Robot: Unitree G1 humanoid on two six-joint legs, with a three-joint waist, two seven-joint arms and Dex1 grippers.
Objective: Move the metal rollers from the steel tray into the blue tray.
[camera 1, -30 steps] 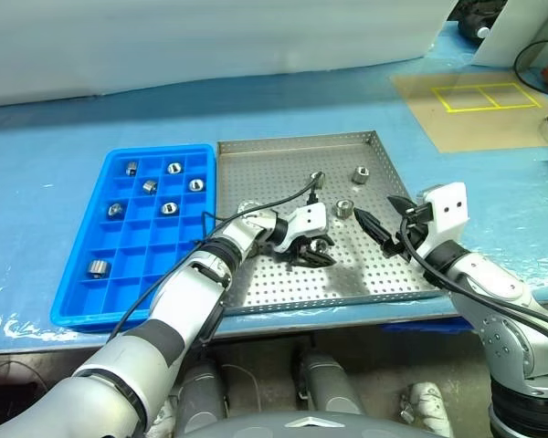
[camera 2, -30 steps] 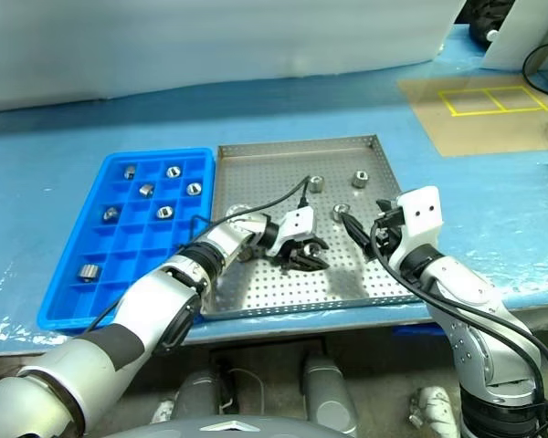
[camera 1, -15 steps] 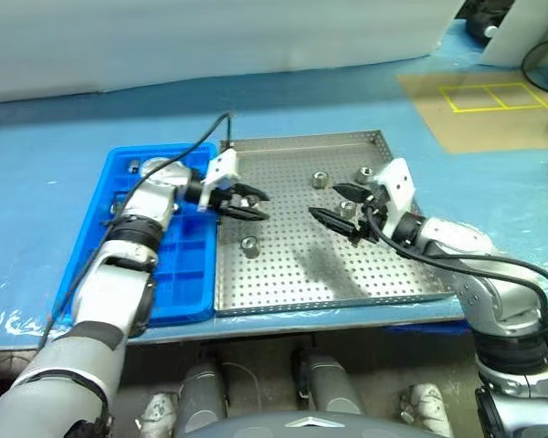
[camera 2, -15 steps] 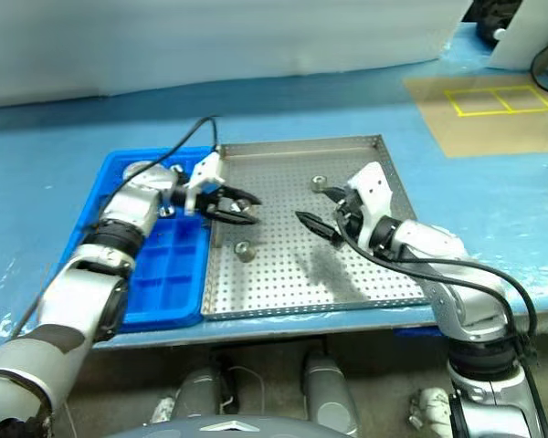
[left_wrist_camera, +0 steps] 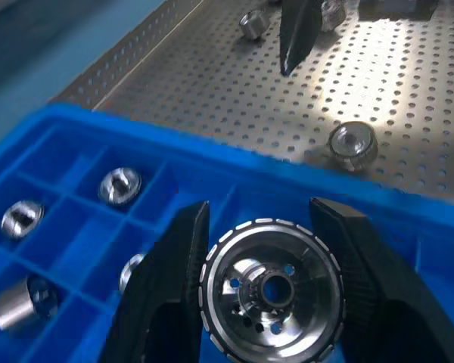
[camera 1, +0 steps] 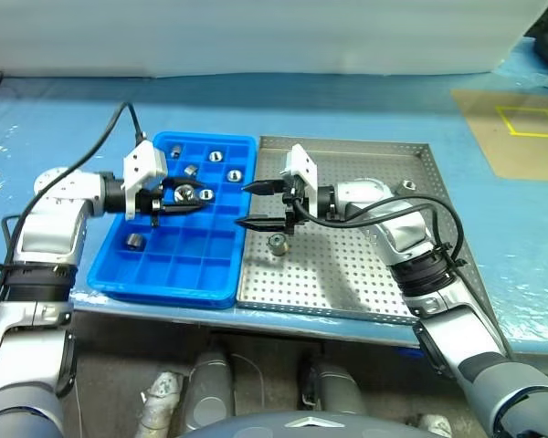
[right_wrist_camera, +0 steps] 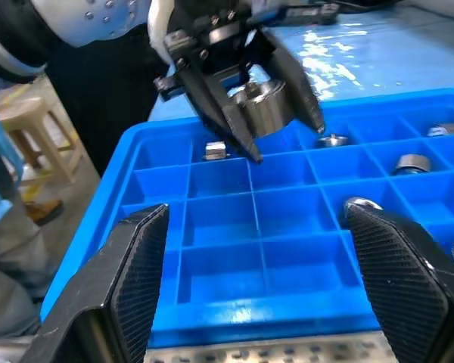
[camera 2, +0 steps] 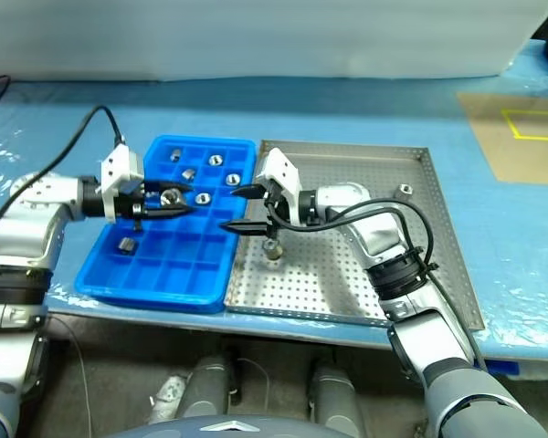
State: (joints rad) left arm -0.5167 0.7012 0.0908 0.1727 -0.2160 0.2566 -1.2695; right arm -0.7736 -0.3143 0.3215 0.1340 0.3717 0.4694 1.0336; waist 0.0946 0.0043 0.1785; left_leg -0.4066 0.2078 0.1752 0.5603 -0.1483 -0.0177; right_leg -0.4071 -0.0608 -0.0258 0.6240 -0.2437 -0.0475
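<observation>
We see one of the metal rollers, a held roller [left_wrist_camera: 271, 289], as a bright silvery disc with a ribbed rim, a hollow centre and small holes round it, clamped between the fingers of the left gripper [camera 1: 184, 193] above the blue tray [camera 1: 164, 274]. Seven more rollers lie in separate compartments there. On the steel tray [camera 1: 347, 283], just right of the blue one, a loose roller [camera 1: 277, 244] stands near its left rim, another at the far right. The right gripper [camera 1: 260, 204] hovers over that left rim, jaws spread wide, empty.
</observation>
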